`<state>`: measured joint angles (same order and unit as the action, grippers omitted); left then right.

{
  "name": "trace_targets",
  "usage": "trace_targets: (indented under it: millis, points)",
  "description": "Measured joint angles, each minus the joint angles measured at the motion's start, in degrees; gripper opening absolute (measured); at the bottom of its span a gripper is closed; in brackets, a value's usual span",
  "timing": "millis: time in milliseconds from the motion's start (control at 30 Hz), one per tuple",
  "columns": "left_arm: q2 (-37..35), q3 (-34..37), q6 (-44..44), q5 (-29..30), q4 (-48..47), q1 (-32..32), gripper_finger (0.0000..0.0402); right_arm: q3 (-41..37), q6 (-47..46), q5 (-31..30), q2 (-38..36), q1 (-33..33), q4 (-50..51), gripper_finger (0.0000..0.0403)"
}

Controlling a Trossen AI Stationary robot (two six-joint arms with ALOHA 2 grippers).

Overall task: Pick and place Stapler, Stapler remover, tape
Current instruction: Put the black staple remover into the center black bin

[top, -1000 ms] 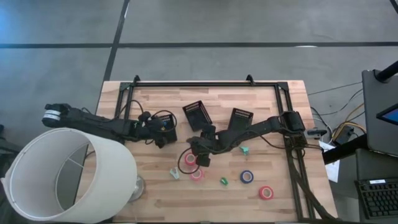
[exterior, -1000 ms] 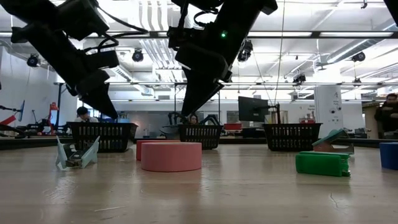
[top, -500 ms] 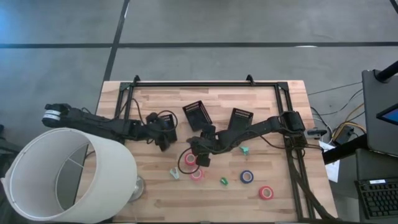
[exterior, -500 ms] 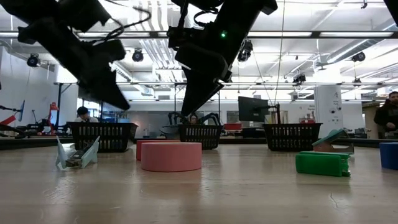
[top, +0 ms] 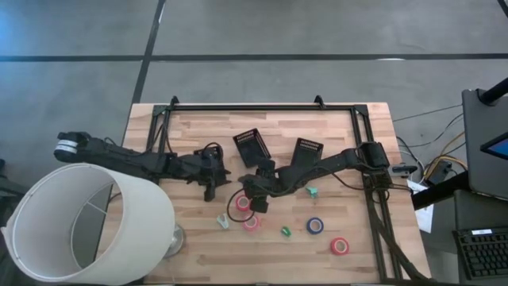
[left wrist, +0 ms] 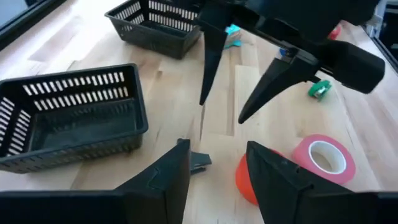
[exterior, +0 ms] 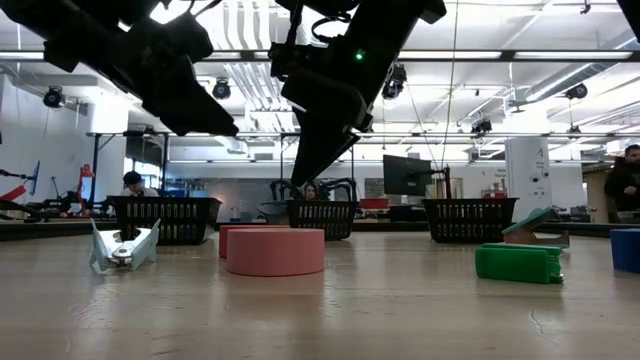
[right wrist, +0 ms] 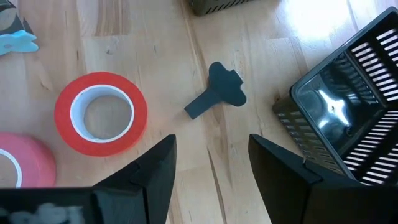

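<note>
Both arms reached in over the middle of the wooden bench (top: 190, 254). The left tool (top: 211, 179) hung with its two fingers spread apart and nothing between them, just beside the left black mesh bin (left wrist: 68, 118). The right tool (top: 255, 195) was close by, likewise open and empty, tips pointing down above the bench near the red tape roll (right wrist: 101, 113).

That red roll lay flat, open centre facing up, touching or nearly touching a pink tape roll (right wrist: 18, 168) next to it. Between the red roll and a mesh bin (right wrist: 348, 118) lay a small dark grey piece (right wrist: 217, 93), a narrow stem with a broad lobed head; its long axis ran slantwise across the grain of the boards, head toward the bin.

Nearer the front edge lay a pale blue-white stapler remover (top: 224, 222), jaws splayed upward in the low view (exterior: 122, 248). A green stapler (top: 285, 231) lay to its right, long axis level on the bench. A blue tape roll (top: 315, 226) and another red roll (top: 340, 245) lay flat further right, well apart from both tools. A teal item (top: 313, 191) rested beside the right arm.
</note>
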<state>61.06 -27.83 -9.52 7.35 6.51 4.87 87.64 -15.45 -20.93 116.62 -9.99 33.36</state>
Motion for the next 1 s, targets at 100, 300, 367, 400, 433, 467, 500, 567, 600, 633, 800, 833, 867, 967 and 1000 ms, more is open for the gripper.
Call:
trace_targets:
  millis: [100,300,367,400,433,467,500,567,600,633,800,833,867,967,1000]
  points:
    - [0.0,0.0,0.08,0.0,0.03,0.29,0.0158,0.0,0.02,-0.19,0.02,0.11,-2.97,0.0194]
    - [0.02,0.0,-0.28,0.0,0.03,0.52,0.0158,0.0,-0.46,-0.07,0.03,0.3,-6.8,0.0194]
    - [0.01,0.0,-0.95,-0.01,0.03,0.59,0.0158,0.0,-2.05,-0.07,0.04,0.27,-6.59,0.0194]
    - [0.02,0.0,-1.01,-0.02,0.02,0.64,0.0158,0.0,-3.17,-0.07,0.04,0.26,-6.55,0.0194]
    - [0.0,0.0,-0.94,-0.01,0.01,0.75,0.0158,0.0,-3.89,0.02,0.04,0.26,-6.57,0.0194]
    - [0.02,0.0,-0.65,-0.04,0.01,0.88,0.0158,0.0,-3.73,0.35,0.04,0.26,-6.5,0.0194]
    - [0.02,0.0,-0.35,-0.06,0.01,1.03,0.0157,0.0,-2.74,0.99,0.04,0.26,-6.19,0.0194]
    - [0.02,0.0,0.31,-0.09,-0.01,1.3,0.0156,0.3,-0.32,2.14,-0.03,0.3,-4.0,0.0194]
    - [0.02,0.0,0.33,-0.09,-0.01,1.43,0.0156,0.53,-0.15,2.38,-0.21,0.28,-2.48,0.0194]
    - [0.02,0.0,0.32,-0.09,-0.01,1.62,0.0156,0.91,-0.56,2.54,-0.49,0.27,-0.5,0.0194]
    - [0.55,0.0,-1.27,-0.11,0.24,2.32,0.0155,1.97,-7.22,4.28,-4.4,-0.29,12.87,0.0194]
    - [0.99,0.0,-1.54,-0.09,0.48,2.44,0.0154,1.68,-8.06,4.55,-5.44,-0.63,14.81,0.0194]
    - [1.62,0.0,-1.84,-0.09,1.07,2.5,0.0154,0.95,-8.32,4.71,-6.57,-1.03,16.38,0.0194]
    - [4.83,0.0,-3.61,0.12,4.29,2.74,0.0154,-2.65,-7.63,4.77,-9.78,-2.52,17.07,0.0194]
    - [6.37,0.02,-4.13,0.6,5.94,2.77,0.0154,-4.13,-7.51,4.94,-10.86,-2.98,16.23,0.0194]
